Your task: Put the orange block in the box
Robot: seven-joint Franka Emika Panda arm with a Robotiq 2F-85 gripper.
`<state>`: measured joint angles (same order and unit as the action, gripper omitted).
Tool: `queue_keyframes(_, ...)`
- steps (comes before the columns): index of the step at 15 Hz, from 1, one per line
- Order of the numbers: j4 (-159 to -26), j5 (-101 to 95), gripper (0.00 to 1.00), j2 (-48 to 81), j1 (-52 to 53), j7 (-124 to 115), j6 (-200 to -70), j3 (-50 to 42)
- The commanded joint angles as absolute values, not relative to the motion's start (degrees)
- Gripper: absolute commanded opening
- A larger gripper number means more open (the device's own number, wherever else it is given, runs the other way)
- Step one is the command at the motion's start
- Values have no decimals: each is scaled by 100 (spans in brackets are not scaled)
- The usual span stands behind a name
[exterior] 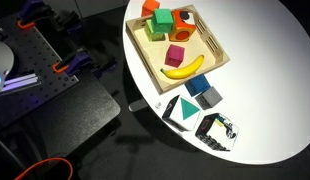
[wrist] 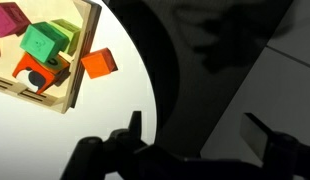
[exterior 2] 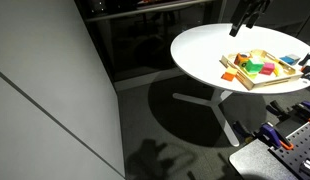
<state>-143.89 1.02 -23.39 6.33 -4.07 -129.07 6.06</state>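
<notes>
Orange block lies flat just outside the box rim, long axis roughly across the wrist view. My gripper is spread wide and empty.

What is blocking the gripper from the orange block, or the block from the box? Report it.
Nothing visible lies between the gripper and the orange block, which sits on the table just outside the box. Only the box's low rim separates them; a green block lies just inside it.

Small orange block lying just outside rim of light-wood box
</notes>
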Motion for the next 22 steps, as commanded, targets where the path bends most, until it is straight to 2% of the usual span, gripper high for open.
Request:
queue_keyframes(1, -14142, 387, 100, -2076, 549, -188, -12879, 306)
queue_keyframes(9, -13356, 785, 100, -890, 398, 146, -12591, -92)
queue_keyframes(22, -12319, -193, 100, 944, -66, -517, -12222, -213)
